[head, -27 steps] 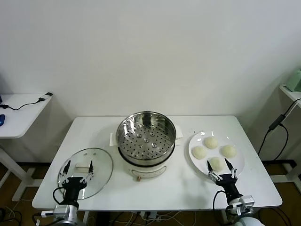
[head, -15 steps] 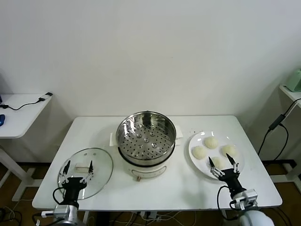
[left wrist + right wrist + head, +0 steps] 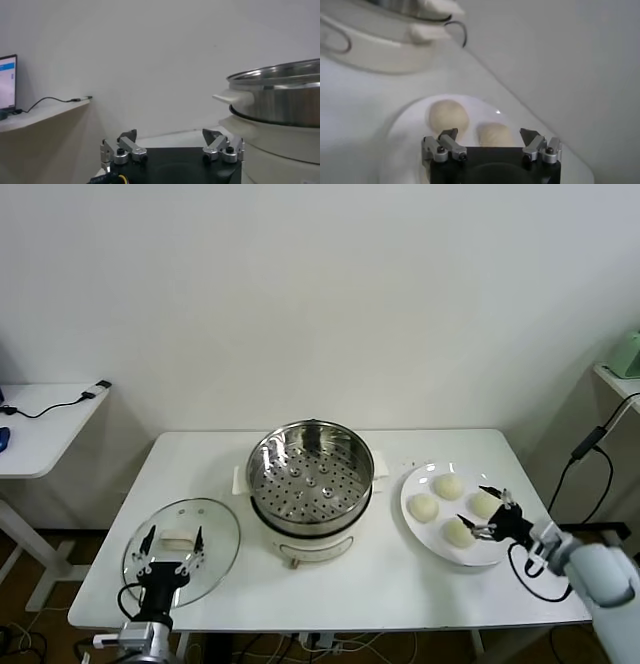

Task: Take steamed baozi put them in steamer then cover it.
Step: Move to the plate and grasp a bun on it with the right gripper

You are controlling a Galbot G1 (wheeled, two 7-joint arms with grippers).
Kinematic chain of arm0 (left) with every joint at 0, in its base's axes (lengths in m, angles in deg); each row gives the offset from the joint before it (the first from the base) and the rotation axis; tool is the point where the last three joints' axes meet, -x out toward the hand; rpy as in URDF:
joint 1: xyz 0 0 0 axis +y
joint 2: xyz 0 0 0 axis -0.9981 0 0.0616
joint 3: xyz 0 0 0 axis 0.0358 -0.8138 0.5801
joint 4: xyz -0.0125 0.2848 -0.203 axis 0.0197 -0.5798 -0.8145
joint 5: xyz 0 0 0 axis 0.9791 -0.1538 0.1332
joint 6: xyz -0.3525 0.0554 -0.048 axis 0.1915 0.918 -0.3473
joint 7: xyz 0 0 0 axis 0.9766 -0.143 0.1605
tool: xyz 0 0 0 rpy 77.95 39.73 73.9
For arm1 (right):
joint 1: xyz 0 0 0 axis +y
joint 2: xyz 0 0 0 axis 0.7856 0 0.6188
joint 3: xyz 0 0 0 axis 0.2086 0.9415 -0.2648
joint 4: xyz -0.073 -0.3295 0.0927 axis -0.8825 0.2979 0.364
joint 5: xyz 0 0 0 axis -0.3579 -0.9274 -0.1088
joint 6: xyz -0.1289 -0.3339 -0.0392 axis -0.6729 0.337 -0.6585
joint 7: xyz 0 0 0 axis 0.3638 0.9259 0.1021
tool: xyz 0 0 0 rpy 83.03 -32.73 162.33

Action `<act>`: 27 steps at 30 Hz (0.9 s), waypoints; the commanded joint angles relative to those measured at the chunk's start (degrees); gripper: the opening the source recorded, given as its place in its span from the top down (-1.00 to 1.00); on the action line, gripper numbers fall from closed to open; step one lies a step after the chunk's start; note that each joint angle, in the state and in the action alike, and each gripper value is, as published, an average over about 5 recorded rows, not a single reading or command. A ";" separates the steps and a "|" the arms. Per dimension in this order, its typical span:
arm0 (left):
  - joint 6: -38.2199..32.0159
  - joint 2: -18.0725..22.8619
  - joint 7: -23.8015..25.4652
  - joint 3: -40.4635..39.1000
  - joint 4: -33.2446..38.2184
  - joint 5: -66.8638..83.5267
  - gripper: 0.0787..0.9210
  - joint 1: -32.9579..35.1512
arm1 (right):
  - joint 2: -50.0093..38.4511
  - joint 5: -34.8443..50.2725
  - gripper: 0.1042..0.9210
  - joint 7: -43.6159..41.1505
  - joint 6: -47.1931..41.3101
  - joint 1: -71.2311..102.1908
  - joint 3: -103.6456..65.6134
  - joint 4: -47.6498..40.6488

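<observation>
The steamer [image 3: 310,480] stands open mid-table, its perforated tray bare. Several cream baozi lie on a white plate [image 3: 428,534] to its right. My right gripper [image 3: 473,505] reaches in from the plate's right side, open, its fingers above the right-hand baozi [image 3: 485,504] without closing on it. In the right wrist view that baozi [image 3: 492,135] is hidden below the open right gripper [image 3: 489,134], and two other baozi [image 3: 448,116] lie beyond. The glass cover [image 3: 182,550] lies flat at front left. My left gripper [image 3: 174,536] hovers open over its handle.
In the left wrist view the left gripper [image 3: 170,136] points past the steamer [image 3: 280,100] toward the wall. A side desk [image 3: 45,419] with cables stands to the left. Another cable [image 3: 590,449] hangs off the table's right side.
My right arm has swung from the table's front edge round to the plate's right side, and its open gripper now is above the right-hand baozi. The left gripper has barely shifted.
</observation>
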 commanded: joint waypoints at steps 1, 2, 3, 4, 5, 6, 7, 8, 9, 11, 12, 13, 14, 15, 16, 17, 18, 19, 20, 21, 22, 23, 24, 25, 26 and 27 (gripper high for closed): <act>-0.48 0.27 0.16 -0.48 0.42 -0.04 -0.77 0.92 | -8.85 -7.83 -0.76 -17.62 2.54 -33.70 30.10 -16.96; -0.51 0.28 0.18 -0.56 0.52 -0.02 -0.77 1.00 | -8.21 -8.31 -0.76 -18.41 3.14 -36.44 33.16 -18.44; -0.53 0.29 0.18 -0.62 0.62 -0.01 -0.77 1.07 | -7.38 -8.70 -0.76 -19.06 3.85 -39.36 36.22 -20.10; -0.52 0.27 0.19 -0.67 0.70 -0.01 -0.77 1.10 | -6.49 -9.02 -0.76 -19.62 4.43 -41.83 38.79 -21.59; -0.51 0.24 0.19 -0.69 0.78 -0.02 -0.77 1.13 | -5.27 -9.33 -0.76 -20.03 4.99 -44.25 41.14 -23.42; -0.49 0.19 0.19 -0.68 0.85 -0.02 -0.77 1.17 | -3.71 -9.70 -0.76 -20.43 5.63 -46.31 43.24 -25.40; -0.47 0.14 0.19 -0.67 0.91 -0.02 -0.77 1.21 | -1.93 -10.15 -0.76 -20.82 6.35 -48.28 45.00 -27.56; -0.45 0.09 0.19 -0.64 0.96 -0.02 -0.77 1.27 | -0.21 -10.60 -0.76 -21.15 6.95 -49.82 46.06 -29.39; -0.43 0.04 0.19 -0.61 1.00 -0.01 -0.77 1.33 | 1.67 -11.14 -0.76 -21.49 7.60 -51.21 47.11 -31.58; -0.34 -0.06 0.18 -0.54 1.06 0.00 -0.77 1.42 | 4.91 -12.00 -0.76 -22.08 8.58 -53.52 48.75 -35.48; -0.28 -0.11 0.17 -0.49 1.07 0.01 -0.77 1.45 | 6.42 -12.27 -0.76 -22.31 8.94 -54.50 49.54 -37.25; -0.21 -0.16 0.17 -0.43 1.08 0.02 -0.77 1.47 | 7.89 -12.51 -0.76 -22.50 9.24 -55.27 50.29 -39.21; -0.14 -0.22 0.17 -0.34 1.09 0.03 -0.77 1.45 | 9.33 -12.61 -0.76 -22.61 9.57 -55.91 50.92 -40.96; -0.10 -0.29 0.19 -0.22 1.09 0.03 -0.77 1.42 | 10.90 -12.78 -0.76 -22.63 10.06 -56.34 51.32 -42.84; -0.09 -0.37 0.23 -0.09 1.09 0.05 -0.77 1.40 | 12.32 -13.00 -0.76 -22.62 10.52 -56.59 51.49 -44.53; -0.09 -0.46 0.26 0.05 1.09 0.08 -0.77 1.37 | 13.66 -13.25 -0.76 -22.59 10.90 -56.66 51.51 -46.01; -0.06 -0.58 0.29 0.20 1.08 0.14 -0.77 1.36 | 15.08 -13.54 -0.76 -22.56 11.27 -56.69 51.45 -47.57; -0.05 -0.72 0.32 0.34 1.07 0.20 -0.77 1.35 | 16.34 -13.87 -0.76 -22.54 11.54 -56.69 51.39 -48.87; -0.02 -0.85 0.32 0.45 1.06 0.26 -0.77 1.36 | 17.37 -14.14 -0.76 -22.54 11.66 -56.67 51.40 -49.85; 0.03 -0.99 0.31 0.58 1.05 0.34 -0.77 1.36 | 18.60 -14.73 -0.76 -22.56 11.82 -56.59 51.17 -50.98; 0.08 -1.12 0.29 0.70 1.03 0.39 -0.77 1.37 | 19.74 -15.32 -0.76 -22.58 12.06 -56.52 50.85 -52.14; 0.10 -1.20 0.28 0.80 1.02 0.42 -0.77 1.37 | 20.74 -15.91 -0.76 -22.58 12.26 -56.43 50.40 -53.11; 0.13 -1.25 0.26 0.87 1.00 0.45 -0.77 1.36 | 21.74 -16.82 -0.76 -22.57 12.51 -56.28 49.82 -54.13; 0.17 -1.29 0.24 0.94 0.98 0.49 -0.77 1.36 | 22.66 -17.76 -0.76 -22.55 12.75 -56.12 49.22 -55.11; 0.18 -1.31 0.23 0.96 0.94 0.52 -0.77 1.34 | 23.36 -18.61 -0.76 -22.46 12.99 -55.98 48.65 -55.93; 0.18 -1.32 0.23 0.97 0.89 0.54 -0.77 1.32 | 23.99 -19.47 -0.76 -22.39 13.21 -55.78 48.09 -56.64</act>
